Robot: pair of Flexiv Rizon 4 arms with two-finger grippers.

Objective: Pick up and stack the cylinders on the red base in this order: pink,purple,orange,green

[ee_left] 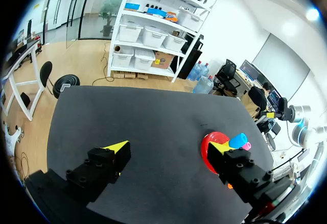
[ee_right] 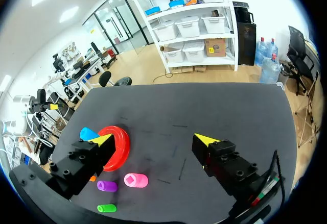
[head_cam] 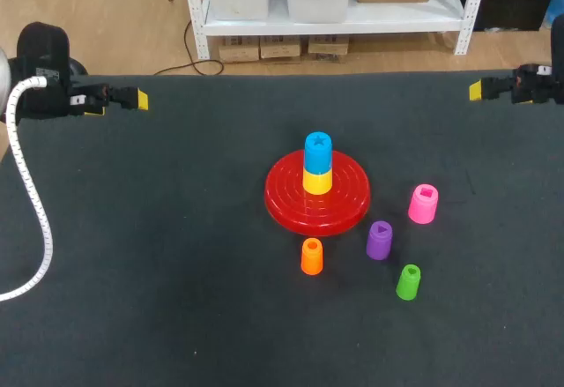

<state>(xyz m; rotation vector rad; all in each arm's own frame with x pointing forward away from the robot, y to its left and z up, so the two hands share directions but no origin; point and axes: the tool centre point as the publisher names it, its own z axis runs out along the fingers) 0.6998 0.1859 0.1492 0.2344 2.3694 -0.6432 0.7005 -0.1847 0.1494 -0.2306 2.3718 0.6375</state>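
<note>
Pink cylinder [head_cam: 424,204] stands on the desk [head_cam: 176,272] just right of the red base [head_cam: 286,206], which already carries a yellow cylinder [head_cam: 317,182] under a blue cylinder [head_cam: 318,147]. My left end effector [ee_left: 168,147] and right end effector [ee_right: 154,139] hang at the far corners, fingers apart and empty. Setting pink off-centre on that stack could topple it. In the right wrist view my own finger hides most of the orange cylinder [head_cam: 312,256].
</note>
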